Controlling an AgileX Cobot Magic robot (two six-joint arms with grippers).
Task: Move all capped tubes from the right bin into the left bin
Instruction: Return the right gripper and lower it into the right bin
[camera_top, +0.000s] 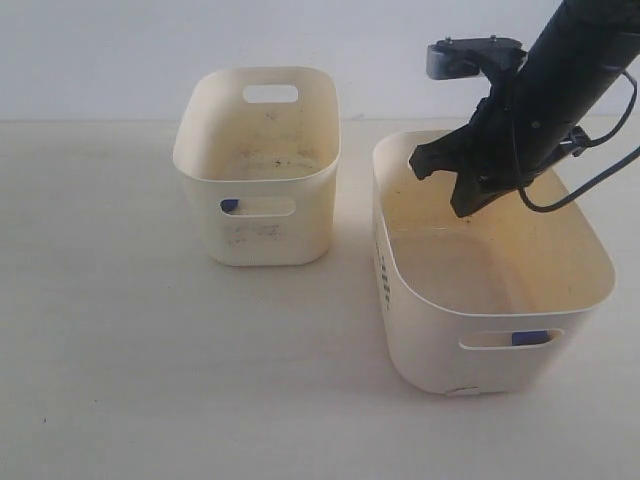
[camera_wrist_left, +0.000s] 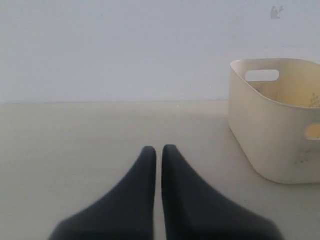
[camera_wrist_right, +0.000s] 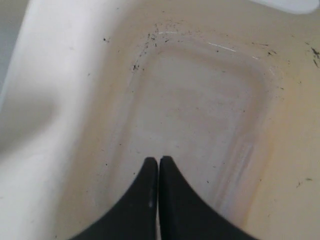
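Note:
The right bin (camera_top: 404, 262), the larger cream tub with lettering on its side, stands at the right. A blue cap of a capped tube (camera_top: 530, 338) shows through its near handle slot. My right gripper (camera_top: 463, 208) hangs inside this bin's far part, shut with nothing between its fingers. In the right wrist view the right gripper (camera_wrist_right: 158, 160) points at a bare, speckled bin floor (camera_wrist_right: 200, 110). The left bin (camera_top: 256, 240) holds a blue cap (camera_top: 229, 205) seen through its slot. My left gripper (camera_wrist_left: 159, 148) is shut over the table, with the left bin (camera_wrist_left: 270, 135) off to one side.
The pale tabletop (camera_top: 120, 340) spreads round both bins. A white wall (camera_top: 100, 50) runs behind them. The right arm and its cables (camera_top: 590, 150) lean over the right bin's far rim. A gap of table separates the two bins.

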